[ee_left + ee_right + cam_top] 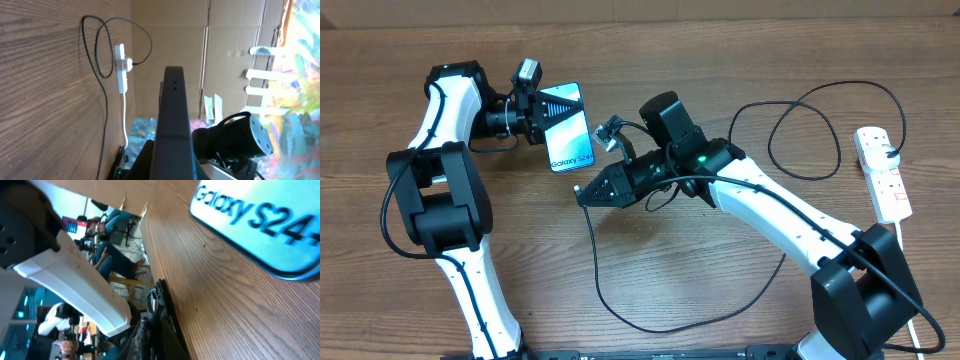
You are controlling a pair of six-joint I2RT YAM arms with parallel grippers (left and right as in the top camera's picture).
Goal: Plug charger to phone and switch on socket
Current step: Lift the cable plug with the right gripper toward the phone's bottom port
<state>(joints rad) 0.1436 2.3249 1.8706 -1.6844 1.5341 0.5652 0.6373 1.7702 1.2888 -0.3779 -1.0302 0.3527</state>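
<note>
The phone (567, 126) has a blue-teal screen with "Galaxy S24" lettering at its near end. My left gripper (540, 117) is shut on its far left side, and in the left wrist view the phone shows edge-on as a dark bar (172, 110). My right gripper (586, 192) is shut on the plug tip (153, 301) of the black charger cable (620, 310), a short way below the phone's lettered end (260, 220). The white socket strip (882, 172) lies at the far right with a white plug in it; it also shows in the left wrist view (121, 67).
The charger cable loops widely over the wooden table (720, 290), in front of the right arm and near the strip (820, 100). The strip's white lead (923, 325) runs to the front right edge. Cardboard walls stand behind the table.
</note>
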